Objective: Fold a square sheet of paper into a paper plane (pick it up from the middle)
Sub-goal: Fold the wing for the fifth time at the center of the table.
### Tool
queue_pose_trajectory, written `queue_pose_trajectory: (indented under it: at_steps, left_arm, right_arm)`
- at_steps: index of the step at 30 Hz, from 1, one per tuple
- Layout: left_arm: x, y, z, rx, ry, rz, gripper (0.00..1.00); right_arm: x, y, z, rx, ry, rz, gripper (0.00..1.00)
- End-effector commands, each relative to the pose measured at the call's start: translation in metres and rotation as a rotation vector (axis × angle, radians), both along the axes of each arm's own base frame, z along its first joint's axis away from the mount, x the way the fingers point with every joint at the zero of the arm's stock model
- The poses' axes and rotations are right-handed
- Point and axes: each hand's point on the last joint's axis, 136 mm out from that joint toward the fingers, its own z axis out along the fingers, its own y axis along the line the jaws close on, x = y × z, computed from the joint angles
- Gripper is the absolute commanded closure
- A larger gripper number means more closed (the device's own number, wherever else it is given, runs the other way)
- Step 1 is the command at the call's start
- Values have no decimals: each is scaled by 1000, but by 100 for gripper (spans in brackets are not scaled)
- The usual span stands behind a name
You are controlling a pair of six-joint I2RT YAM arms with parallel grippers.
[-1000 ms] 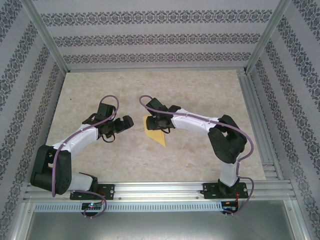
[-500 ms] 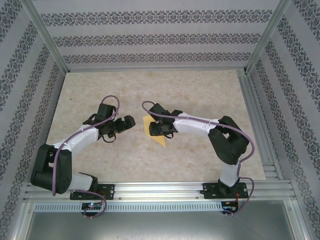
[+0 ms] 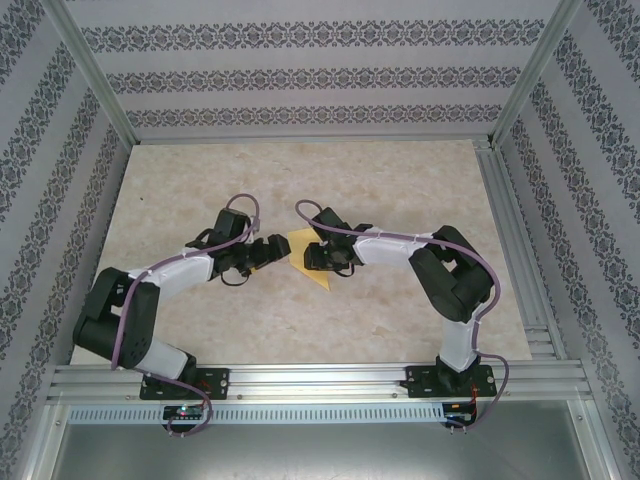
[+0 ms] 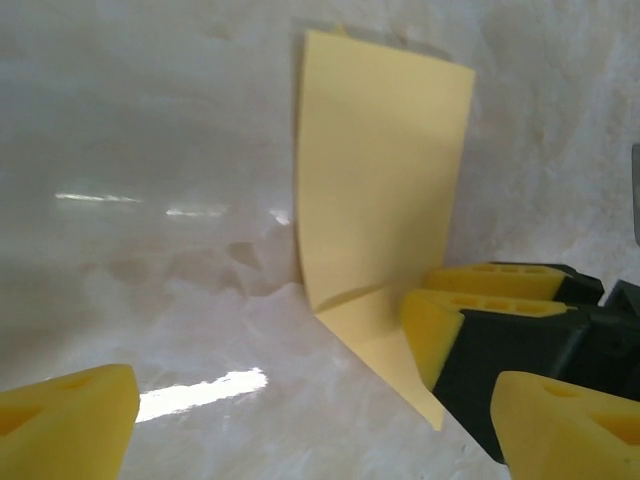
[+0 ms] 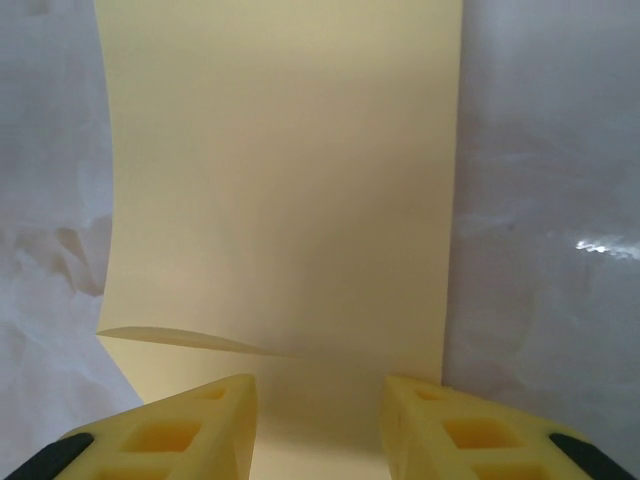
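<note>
The yellow sheet of paper [image 3: 318, 277] lies on the marbled table [image 3: 400, 180], near its middle, between the two arms. It is already partly folded. From above it runs down to a point at its near end, and the left wrist camera shows the sheet [image 4: 380, 180] as a long narrow panel with a short crease across its lower part and a tapering tip below that.

The left claw [image 3: 270, 250] sits just to the left of the paper, low over the table. Through its own camera, the left claw [image 4: 315, 395] has its fingers [image 4: 60, 420] spread wide with bare table [image 4: 150, 120], the paper's pointed tip and part of the right claw showing between them. It has hold of nothing and is clear of the sheet.

The right claw [image 3: 308, 255] is over the paper from the right side. In the left wrist view, the right claw [image 4: 425, 295] has its yellow fingertips at the lower right edge of the sheet, close together. In its own view, the right claw [image 5: 320, 400] is partly open, its fingers [image 5: 200, 420] a modest gap apart, and the flat paper [image 5: 290, 200] shows through that gap and stretches away ahead. The tips seem to rest on the sheet rather than pinch it, though the angle does not make the contact certain. A shallow fold line crosses the paper just ahead of the left finger.
</note>
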Motion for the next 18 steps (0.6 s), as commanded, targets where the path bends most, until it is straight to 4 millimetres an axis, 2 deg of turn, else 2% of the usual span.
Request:
queue_pose_trajectory:
  at_steps: [1, 5, 10, 15, 18]
  left_arm:
    - [3, -25, 4, -82, -16, -24, 14]
    - [4, -37, -7, -84, 15, -29, 27]
    - [8, -39, -19, -69, 49, 5, 44]
    - [11, -44, -23, -82, 63, 16, 56]
    - [11, -46, -25, -87, 68, 18, 60]
  right_arm:
    - [-11, -7, -19, 33, 69, -26, 61]
    - [-11, -12, -22, 71, 90, -44, 62]
    - [-14, -17, -24, 74, 99, -53, 64]
    - [-14, -20, -26, 71, 101, -56, 64]
    - [-14, -19, -26, 75, 100, -55, 65]
